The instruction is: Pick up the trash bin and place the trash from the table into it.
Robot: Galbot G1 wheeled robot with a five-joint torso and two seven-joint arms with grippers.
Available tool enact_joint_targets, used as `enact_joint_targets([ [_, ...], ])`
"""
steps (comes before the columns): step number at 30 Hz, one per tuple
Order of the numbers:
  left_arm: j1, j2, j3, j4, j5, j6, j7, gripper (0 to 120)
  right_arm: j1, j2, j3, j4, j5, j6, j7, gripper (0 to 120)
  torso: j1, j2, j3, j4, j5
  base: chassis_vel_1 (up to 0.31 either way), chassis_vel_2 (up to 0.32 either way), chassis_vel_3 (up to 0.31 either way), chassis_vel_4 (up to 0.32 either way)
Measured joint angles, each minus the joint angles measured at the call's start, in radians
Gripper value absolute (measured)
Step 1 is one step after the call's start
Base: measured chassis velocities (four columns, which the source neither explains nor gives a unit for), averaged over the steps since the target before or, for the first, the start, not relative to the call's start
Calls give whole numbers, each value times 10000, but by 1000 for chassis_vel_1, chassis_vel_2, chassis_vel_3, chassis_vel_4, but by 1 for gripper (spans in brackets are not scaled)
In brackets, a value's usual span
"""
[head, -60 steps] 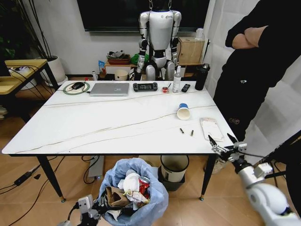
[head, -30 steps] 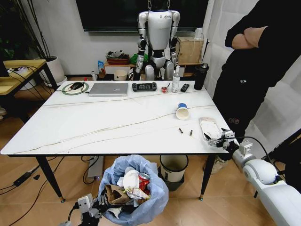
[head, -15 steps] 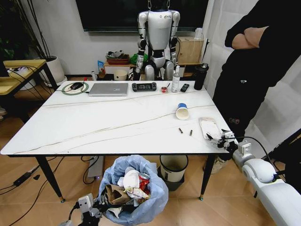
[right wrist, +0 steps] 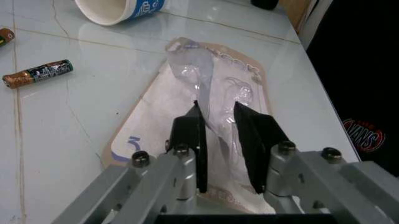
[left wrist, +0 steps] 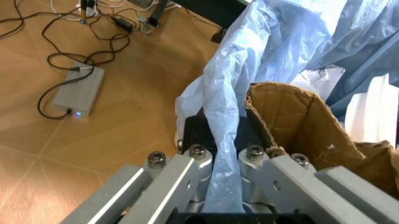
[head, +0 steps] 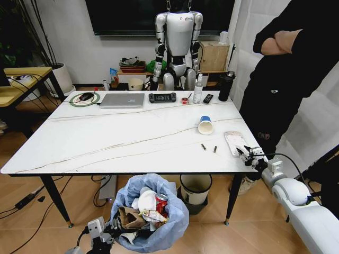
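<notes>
Head view: the table (head: 106, 140) is carrying one paper cup (head: 205, 125) lying on its side, two batteries (head: 204, 147) just beside each other, and one clear packet (head: 235, 143) near the right edge. At the far side one laptop (head: 123, 100), one controller (head: 162, 97) and one bottle (head: 198, 89) are sitting. The right gripper (head: 244, 154) is reaching over the table's right edge, its fingers meeting the near end of the packet. Below the near edge the bin (head: 150, 214) is hanging at the left gripper (head: 108, 233), its blue bag bulging and packed with cardboard, white paper and a red can. One cream bin (head: 196, 189) is standing under the table.

Left wrist view: the left gripper (left wrist: 219, 158) is clamping a fold of the blue bag (left wrist: 262, 60) between its two fingers, with brown cardboard (left wrist: 293, 119) just beside them. One grey adapter (left wrist: 78, 91) is lying on the wooden floor.

Right wrist view: the right gripper (right wrist: 218, 140) is closing on the raised clear plastic of the packet (right wrist: 199, 93) between its two black pads, which are standing slightly apart. One battery (right wrist: 37, 73) is lying in full sight, the second (right wrist: 5, 34) peeking at the edge, and the cup (right wrist: 121, 8) is lying beyond.
</notes>
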Motion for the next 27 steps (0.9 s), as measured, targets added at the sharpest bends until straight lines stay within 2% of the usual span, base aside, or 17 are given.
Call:
enact_joint_targets([
  [3,-3,36,0,0,-50,0,0,0,-38,7,38,25,105,0,4,4,0,0,0,-1,0,0,0,0,0],
  [5,-3,51,-3,-7,-70,0,0,0,-49,15,43,53,154,0,7,0,0,0,0,0,0,0,0,0,0],
  [15,0,132,37,-55,-106,19,1,0,-292,-50,410,531,659,-1,-40,0,0,0,0,0,0,0,0,0,0],
  [21,37,186,101,-63,-105,18,49,0,-1027,-369,930,2019,1861,181,-251,0,0,0,-1,-1,-5,0,0,0,0],
  [27,76,286,112,-75,-140,4,76,0,-2048,-726,1057,4164,3625,736,-505,0,0,0,-1,0,1,0,0,0,0],
])
